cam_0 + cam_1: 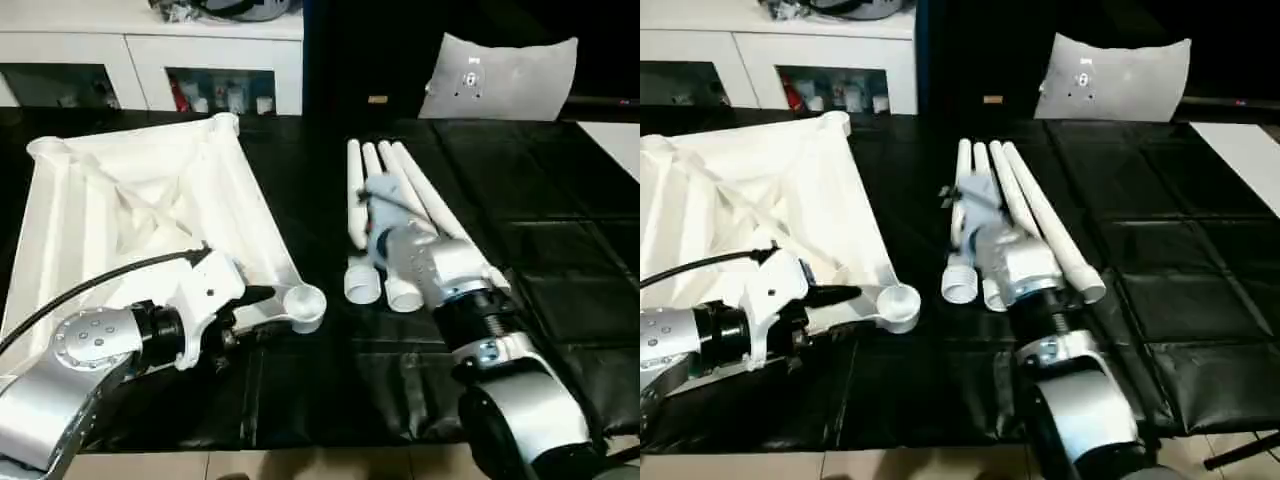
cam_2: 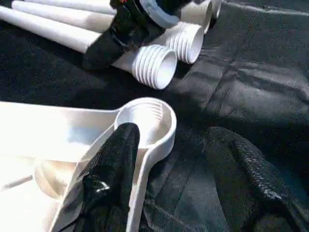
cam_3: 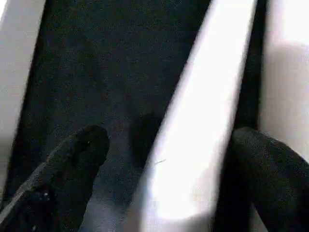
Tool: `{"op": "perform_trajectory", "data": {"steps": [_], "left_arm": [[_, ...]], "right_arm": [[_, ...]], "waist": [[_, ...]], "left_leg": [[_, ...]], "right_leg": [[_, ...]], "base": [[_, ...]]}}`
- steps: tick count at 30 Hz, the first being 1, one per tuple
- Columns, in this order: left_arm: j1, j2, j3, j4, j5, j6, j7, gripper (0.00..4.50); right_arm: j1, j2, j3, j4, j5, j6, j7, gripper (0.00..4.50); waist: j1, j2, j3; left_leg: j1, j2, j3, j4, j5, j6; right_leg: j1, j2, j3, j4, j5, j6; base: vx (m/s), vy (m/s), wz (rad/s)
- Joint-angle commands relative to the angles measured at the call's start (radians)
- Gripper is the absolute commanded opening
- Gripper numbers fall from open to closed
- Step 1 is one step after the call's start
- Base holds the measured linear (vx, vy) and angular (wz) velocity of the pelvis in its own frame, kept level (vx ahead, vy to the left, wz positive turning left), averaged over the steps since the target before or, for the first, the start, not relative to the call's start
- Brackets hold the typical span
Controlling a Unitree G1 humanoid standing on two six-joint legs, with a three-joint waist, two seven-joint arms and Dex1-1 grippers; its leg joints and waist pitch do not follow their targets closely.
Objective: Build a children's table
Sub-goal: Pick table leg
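Observation:
The children's table top (image 1: 130, 200) lies upside down on the left, ribbed underside up, with a round corner socket (image 1: 305, 303) at its near right corner. My left gripper (image 2: 172, 133) is open at that socket: one finger (image 2: 116, 159) lies on the rim, the other (image 2: 256, 169) rests apart on the black cloth. Several white legs (image 1: 400, 180) lie side by side in the middle, their threaded ends (image 2: 154, 65) towards me. My right gripper (image 3: 169, 140) hangs open over them, its fingers on either side of one leg (image 3: 193, 121).
A black cloth (image 1: 560, 250) covers the work surface, creased near the front edge. A white shelved cabinet (image 1: 150, 60) stands behind on the left. A grey-white cushion-like panel (image 1: 500, 75) leans at the back right.

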Motion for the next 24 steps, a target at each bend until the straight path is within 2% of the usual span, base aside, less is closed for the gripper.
{"op": "perform_trajectory", "data": {"steps": [1,2,5,6,10,19,24], "left_arm": [[-0.008,0.013,-0.006,-0.019,0.001,0.008,0.006,2.47],[-0.008,0.012,-0.006,-0.021,-0.003,0.012,0.007,2.47],[-0.01,0.011,-0.005,-0.025,-0.007,0.018,0.008,2.47],[-0.009,0.013,-0.007,-0.026,-0.008,0.019,0.01,2.47],[-0.006,0.015,-0.013,-0.029,-0.006,0.017,0.014,2.47],[-0.006,0.024,-0.014,-0.029,0.028,-0.01,0.035,2.47],[-0.011,0.024,-0.015,-0.039,0.014,0.01,0.034,2.47]], "right_arm": [[-0.019,0.002,-0.021,0.029,0.017,0.002,0.018,4.5],[-0.02,0.001,-0.021,0.036,0.018,-0.001,0.024,4.5],[-0.025,-0.001,-0.024,0.06,0.016,-0.012,0.036,4.5],[-0.029,-0.004,-0.025,0.078,0.016,-0.018,0.046,4.21],[-0.037,-0.015,-0.038,0.128,0.024,-0.025,0.075,3.9],[-0.05,-0.033,-0.092,0.184,0.051,-0.04,0.094,3.22],[-0.065,-0.046,-0.106,0.204,0.055,-0.041,0.111,2.75]], "waist": [[0.001,0.024,-0.05],[0.0,0.021,-0.05],[0.001,0.021,-0.049],[0.001,0.022,-0.049],[0.0,0.02,-0.05],[0.001,0.022,-0.054],[0.002,0.022,-0.054]], "left_leg": [[-0.002,0.052,-0.008,-0.082,-0.048,-0.046],[-0.002,0.052,-0.007,-0.082,-0.048,-0.045],[-0.003,0.052,-0.007,-0.082,-0.04,-0.042],[-0.003,0.052,-0.007,-0.082,-0.043,-0.042],[-0.003,0.053,-0.006,-0.082,-0.062,-0.038],[-0.003,0.054,-0.005,-0.079,-0.039,-0.025],[-0.002,0.054,-0.004,-0.078,-0.037,-0.022]], "right_leg": [[0.05,-0.088,0.058,-0.06,0.064,-0.222],[0.05,-0.087,0.057,-0.061,0.063,-0.223],[0.051,-0.089,0.058,-0.061,0.067,-0.228],[0.05,-0.089,0.057,-0.061,0.062,-0.228],[0.05,-0.091,0.058,-0.064,0.028,-0.232],[0.05,-0.09,0.057,-0.062,0.047,-0.242],[0.05,-0.09,0.055,-0.062,0.056,-0.252]], "base": [[0.0,0.0,0.0],[0.0,0.0,0.0],[0.0,0.0,0.0],[0.0,0.0,0.0],[0.0,0.0,0.0],[0.0,0.0,0.0],[0.0,0.0,0.0]]}}
